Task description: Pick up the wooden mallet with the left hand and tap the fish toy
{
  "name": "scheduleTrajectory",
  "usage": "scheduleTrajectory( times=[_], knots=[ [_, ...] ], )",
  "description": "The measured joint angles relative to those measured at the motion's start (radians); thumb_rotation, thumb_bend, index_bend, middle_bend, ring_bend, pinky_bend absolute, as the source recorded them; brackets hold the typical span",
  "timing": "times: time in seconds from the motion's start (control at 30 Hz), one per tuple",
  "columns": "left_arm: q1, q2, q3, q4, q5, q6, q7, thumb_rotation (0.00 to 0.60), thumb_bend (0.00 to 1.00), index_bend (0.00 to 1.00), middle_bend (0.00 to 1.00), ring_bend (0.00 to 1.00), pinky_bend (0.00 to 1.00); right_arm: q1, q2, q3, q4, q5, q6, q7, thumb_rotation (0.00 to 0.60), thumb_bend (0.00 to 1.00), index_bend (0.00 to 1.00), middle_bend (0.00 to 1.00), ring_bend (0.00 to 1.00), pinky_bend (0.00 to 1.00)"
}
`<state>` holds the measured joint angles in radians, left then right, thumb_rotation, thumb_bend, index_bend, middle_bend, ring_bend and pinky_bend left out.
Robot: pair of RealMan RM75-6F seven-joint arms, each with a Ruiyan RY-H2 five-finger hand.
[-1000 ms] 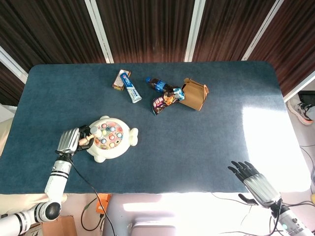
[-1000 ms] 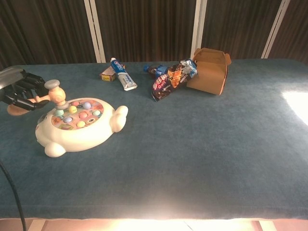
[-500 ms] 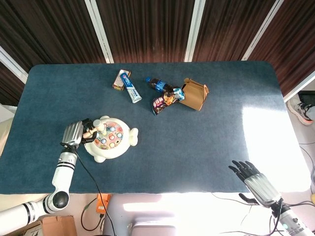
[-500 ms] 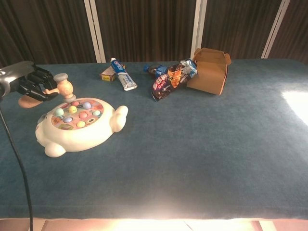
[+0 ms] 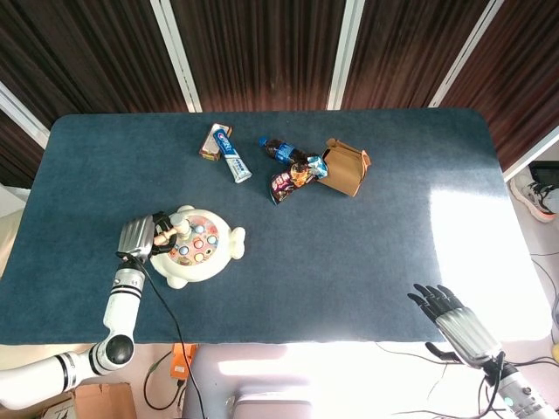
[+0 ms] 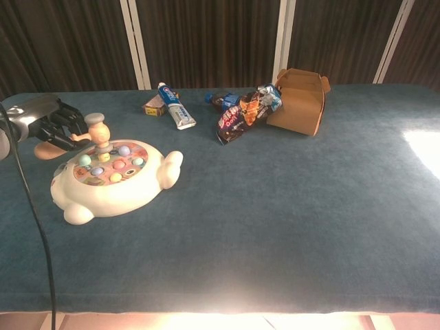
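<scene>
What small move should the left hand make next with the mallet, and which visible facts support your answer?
Probably a short upward lift. The left hand grips the wooden mallet, whose head is down on the yellow peg at the rear of the fish toy, apparently touching it. The right hand waits open at the table's near edge, uninvolved.

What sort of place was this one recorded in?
Likely an indoor robot test room: a table with a blue cloth top holding staged props, the fish toy, toothpaste tube and cardboard box, with dark slatted walls behind.

Legible text on the toothpaste tube, apparently "Crest".
</scene>
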<state>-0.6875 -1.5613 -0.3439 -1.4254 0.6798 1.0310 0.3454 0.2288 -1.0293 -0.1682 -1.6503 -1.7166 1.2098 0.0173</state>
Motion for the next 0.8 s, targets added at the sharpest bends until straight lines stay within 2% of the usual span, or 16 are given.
scheduleTrajectory(
  times=[0.4,0.8],
  knots=[
    [-0.010,-0.021,0.023,0.027,0.005,0.003,0.006,0.600,0.71,0.77,0.65,0.65,0.69,-0.003,0.002,-0.001,0.001,-0.003,0.005,0.002,0.600,0.24,0.00,0.00,0.00,0.00],
    [-0.023,0.000,-0.033,-0.024,-0.023,0.012,-0.030,0.600,0.71,0.77,0.65,0.65,0.69,-0.004,0.004,-0.001,-0.001,-0.008,0.008,0.006,0.600,0.24,0.00,0.00,0.00,0.00]
  ],
)
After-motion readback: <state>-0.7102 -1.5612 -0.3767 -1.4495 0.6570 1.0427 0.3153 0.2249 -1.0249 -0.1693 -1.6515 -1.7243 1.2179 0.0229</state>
